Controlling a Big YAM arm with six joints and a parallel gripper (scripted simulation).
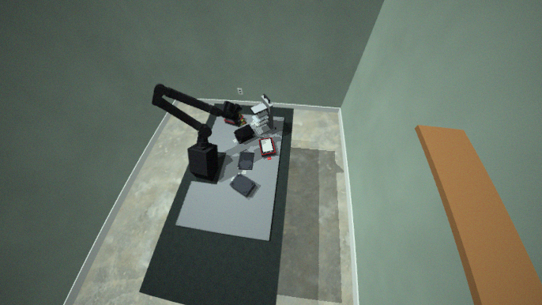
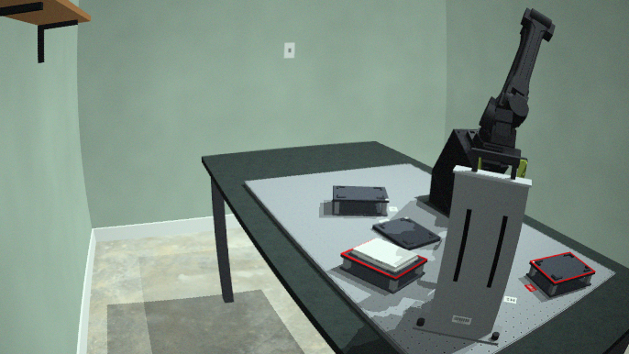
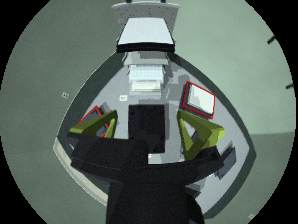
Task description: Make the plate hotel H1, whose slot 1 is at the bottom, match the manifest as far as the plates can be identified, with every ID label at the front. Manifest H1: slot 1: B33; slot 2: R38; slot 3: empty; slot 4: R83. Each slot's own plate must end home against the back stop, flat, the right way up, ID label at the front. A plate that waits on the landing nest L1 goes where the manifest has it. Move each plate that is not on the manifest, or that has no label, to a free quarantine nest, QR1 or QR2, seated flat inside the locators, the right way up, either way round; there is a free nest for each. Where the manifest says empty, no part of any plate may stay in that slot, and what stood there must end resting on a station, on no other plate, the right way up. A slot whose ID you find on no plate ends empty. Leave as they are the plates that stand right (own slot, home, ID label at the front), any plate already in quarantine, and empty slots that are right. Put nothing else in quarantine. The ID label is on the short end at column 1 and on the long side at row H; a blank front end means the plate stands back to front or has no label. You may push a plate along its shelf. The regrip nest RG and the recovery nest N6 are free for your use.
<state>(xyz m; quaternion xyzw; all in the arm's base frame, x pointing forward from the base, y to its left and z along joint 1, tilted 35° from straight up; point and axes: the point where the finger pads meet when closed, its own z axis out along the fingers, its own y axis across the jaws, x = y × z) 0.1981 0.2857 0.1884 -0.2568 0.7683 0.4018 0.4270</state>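
Note:
The plate hotel (image 1: 264, 114) (image 2: 481, 238) (image 3: 147, 30) stands at the far end of the mat. The exterior view shows only its closed back. White plates (image 1: 258, 119) (image 3: 145, 75) sit in its slots; their labels are too small to read. My gripper (image 1: 234, 111) (image 2: 501, 166) (image 3: 147, 113) is open and empty. It hovers in front of the hotel at about the height of its top, pointing down. A white plate (image 1: 267, 145) (image 2: 384, 255) (image 3: 200, 98) lies flat in a red-rimmed quarantine nest (image 2: 390, 275). The other red-rimmed nest (image 2: 561, 271) (image 3: 91, 117) holds no plate.
A black block-shaped nest (image 1: 243, 133) (image 3: 147, 119) stands below the gripper in front of the hotel. A flat dark nest (image 1: 246, 160) (image 2: 405, 232) and a raised dark nest (image 1: 242, 185) (image 2: 359, 198) lie farther along the mat. The arm's base (image 1: 203, 158) stands at the mat's left edge.

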